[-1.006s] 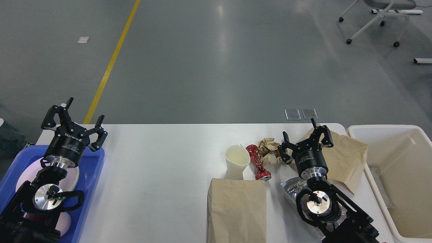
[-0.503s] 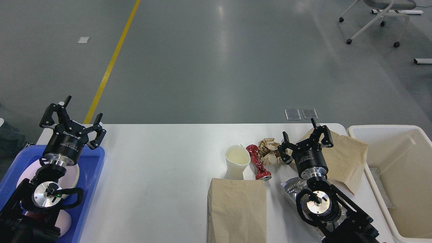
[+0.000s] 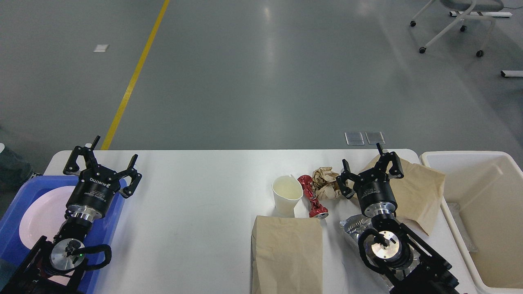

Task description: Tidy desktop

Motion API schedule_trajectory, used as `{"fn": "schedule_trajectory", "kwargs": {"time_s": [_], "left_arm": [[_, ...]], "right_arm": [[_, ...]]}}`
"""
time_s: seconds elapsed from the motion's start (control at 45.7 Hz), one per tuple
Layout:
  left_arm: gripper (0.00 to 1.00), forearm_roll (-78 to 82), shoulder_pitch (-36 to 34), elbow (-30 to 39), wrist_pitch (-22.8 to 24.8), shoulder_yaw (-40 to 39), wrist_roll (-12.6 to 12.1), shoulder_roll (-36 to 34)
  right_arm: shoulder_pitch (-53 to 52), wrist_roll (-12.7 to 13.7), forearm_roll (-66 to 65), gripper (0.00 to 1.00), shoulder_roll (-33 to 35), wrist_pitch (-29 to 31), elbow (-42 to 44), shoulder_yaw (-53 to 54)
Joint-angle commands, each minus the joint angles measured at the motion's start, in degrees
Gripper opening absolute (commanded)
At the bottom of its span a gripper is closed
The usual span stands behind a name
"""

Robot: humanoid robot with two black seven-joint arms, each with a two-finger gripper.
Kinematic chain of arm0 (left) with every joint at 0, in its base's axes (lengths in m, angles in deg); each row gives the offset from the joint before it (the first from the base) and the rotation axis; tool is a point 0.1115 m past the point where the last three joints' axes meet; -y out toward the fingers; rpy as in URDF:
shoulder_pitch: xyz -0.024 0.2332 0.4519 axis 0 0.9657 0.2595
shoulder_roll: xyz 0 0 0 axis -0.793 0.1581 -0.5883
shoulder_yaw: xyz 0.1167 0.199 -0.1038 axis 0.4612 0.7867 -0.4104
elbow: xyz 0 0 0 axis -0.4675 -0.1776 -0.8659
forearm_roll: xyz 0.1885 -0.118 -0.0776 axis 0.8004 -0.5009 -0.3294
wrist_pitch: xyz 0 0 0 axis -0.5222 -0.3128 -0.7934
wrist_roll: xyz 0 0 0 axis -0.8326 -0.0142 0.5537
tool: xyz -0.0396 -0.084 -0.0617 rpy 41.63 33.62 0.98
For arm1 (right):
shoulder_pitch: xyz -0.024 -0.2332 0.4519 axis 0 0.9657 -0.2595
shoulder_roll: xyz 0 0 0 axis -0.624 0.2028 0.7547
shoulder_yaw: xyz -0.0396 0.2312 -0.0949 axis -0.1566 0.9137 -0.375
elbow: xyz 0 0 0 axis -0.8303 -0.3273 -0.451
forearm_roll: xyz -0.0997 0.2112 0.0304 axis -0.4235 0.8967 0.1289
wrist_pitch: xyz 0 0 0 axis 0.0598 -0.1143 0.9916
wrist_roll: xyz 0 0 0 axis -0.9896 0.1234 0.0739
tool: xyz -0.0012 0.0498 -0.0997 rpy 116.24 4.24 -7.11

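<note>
The white desktop [image 3: 196,196] carries litter on its right half: a white paper cup [image 3: 287,200], a crushed red can [image 3: 312,197], a crumpled brown paper ball [image 3: 325,183], a flat brown paper bag [image 3: 288,255] at the front and another brown bag [image 3: 416,194] at the right. A crinkled silver wrapper [image 3: 354,226] lies partly under my right arm. My right gripper [image 3: 367,166] stands open above the paper ball and right bag, holding nothing. My left gripper [image 3: 102,163] is open over the blue tray's right edge, empty.
A blue tray [image 3: 18,204] with a white plate [image 3: 43,214] sits at the desktop's left end. A cream plastic bin [image 3: 482,216] stands beside the right end. Beyond the far edge is grey floor with a yellow line and a wheeled chair [image 3: 457,20].
My left arm has shifted right and lower in view, from over the tray towards its right edge, uncovering more of the plate. The right arm and the litter have not moved.
</note>
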Motion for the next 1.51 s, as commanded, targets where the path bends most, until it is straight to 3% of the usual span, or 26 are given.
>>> {"fn": "schedule_trajectory", "kwargs": {"time_s": [0.0,0.044,0.087,0.394,0.7,1.487], "left_arm": [[0.96,-0.5,0.5,0.0,1.7,-0.2,0.8,0.8],[0.96,-1.3,1.1,0.1,2.3,0.0,3.8,1.7],[0.96,-1.7,3.0,0.6,3.4,0.3,4.5,1.8],[0.96,-3.0,3.8,0.6,3.0,1.3,4.3,2.0],[0.96,-3.7,2.6,0.6,-1.5,0.9,4.3,1.6],[0.96,-5.7,2.0,0.1,-0.6,0.6,5.2,1.3]], "right_arm": [[-0.1,0.0,-0.1,1.0,0.0,0.0,0.1,0.0],[-0.1,0.0,-0.1,1.0,0.0,0.0,0.1,0.0],[-0.1,0.0,-0.1,1.0,0.0,0.0,0.1,0.0],[-0.1,0.0,-0.1,1.0,0.0,0.0,0.2,0.0],[-0.2,0.0,-0.1,1.0,0.0,0.0,0.2,0.0],[-0.1,0.0,0.0,1.0,0.0,0.0,0.0,0.0]]}}
